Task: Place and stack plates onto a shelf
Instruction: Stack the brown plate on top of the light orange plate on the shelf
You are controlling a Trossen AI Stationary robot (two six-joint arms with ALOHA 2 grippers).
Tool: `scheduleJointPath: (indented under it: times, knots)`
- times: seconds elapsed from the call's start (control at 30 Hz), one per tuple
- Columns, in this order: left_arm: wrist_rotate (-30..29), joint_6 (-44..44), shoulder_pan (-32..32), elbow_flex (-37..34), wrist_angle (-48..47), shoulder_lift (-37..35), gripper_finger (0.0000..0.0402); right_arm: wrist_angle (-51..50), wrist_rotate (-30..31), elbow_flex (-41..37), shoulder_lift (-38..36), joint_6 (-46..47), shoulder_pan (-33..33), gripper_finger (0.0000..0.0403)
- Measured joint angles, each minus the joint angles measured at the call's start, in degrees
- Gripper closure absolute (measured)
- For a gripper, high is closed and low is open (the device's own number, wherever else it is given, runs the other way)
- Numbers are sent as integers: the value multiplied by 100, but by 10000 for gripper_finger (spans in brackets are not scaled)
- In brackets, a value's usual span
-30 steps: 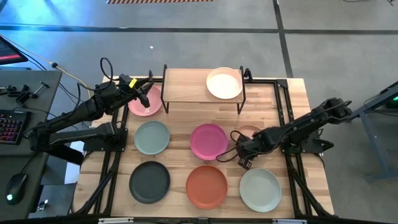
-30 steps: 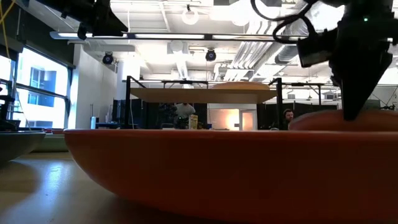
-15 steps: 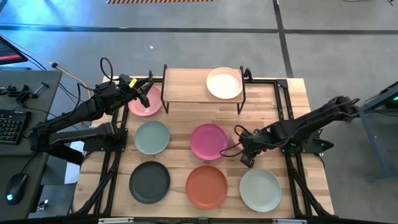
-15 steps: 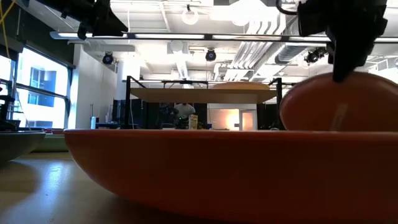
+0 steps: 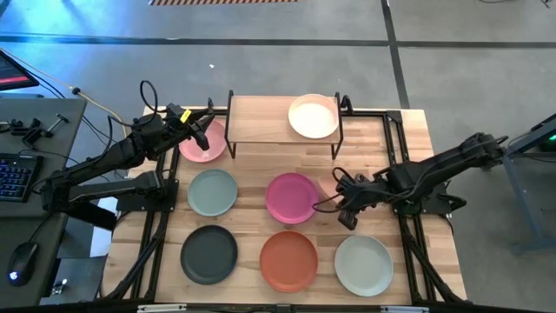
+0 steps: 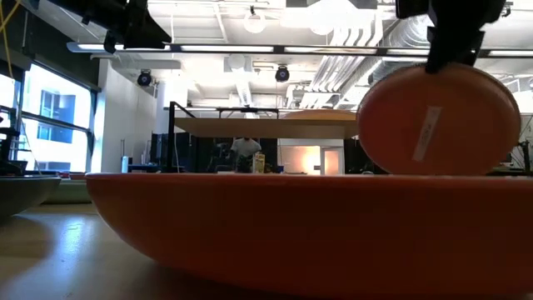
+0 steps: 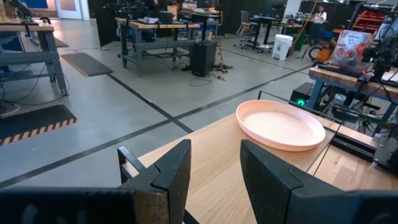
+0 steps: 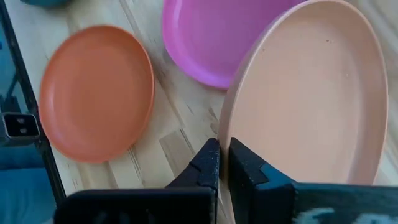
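My right gripper (image 5: 347, 207) is shut on the peach-tan plate (image 6: 439, 121), which hangs on edge above the table between the magenta plate (image 5: 292, 197) and the pale mint-white plate (image 5: 364, 265). My left gripper (image 7: 214, 177) is open and hovers over the light pink plate (image 5: 201, 143), by the left end of the shelf (image 5: 261, 122). The cream plate (image 5: 314, 116) lies flat on the right half of the shelf top. The sage green (image 5: 213, 191), charcoal (image 5: 208, 254) and terracotta orange (image 5: 289, 260) plates lie flat on the table. My right gripper pinches the peach-tan plate's rim (image 8: 231, 134) between its two fingers, one on the hollow upper face and one on the underside. The fingers come from above, pointing down. The plate is lifted clear and hangs nearly upright below them, its labelled underside (image 6: 425, 133) facing the table's near edge.
Black frame rails (image 5: 395, 156) run along both sides of the table. The left half of the shelf top (image 5: 256, 122) is bare wood. A side desk with a keyboard (image 5: 13, 174) stands left of the table.
My right gripper has risen and drawn slightly toward the table's far edge, staying shut on the peach-tan plate. The plate has left the table and tipped from lying flat to hanging on edge below the fingers.
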Motion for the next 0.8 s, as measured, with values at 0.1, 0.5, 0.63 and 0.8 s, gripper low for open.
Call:
scheduleJointPath:
  times: [0.1, 0.5, 0.63, 0.8]
  knots:
    - [2, 0, 0, 2, 0, -1, 273, -18, 94, 131, -88, -65, -4, 403]
    - [4, -4, 1, 2, -1, 0, 273, -65, 745, 1011, -238, -904, -83, 403]
    - [7, -5, -1, 2, 0, 0, 273, -83, 880, 1359, -238, -1448, -322, 403]
    - [52, -173, 1, 2, 0, -1, 273, -146, 1030, 1761, -237, -2440, -796, 403]
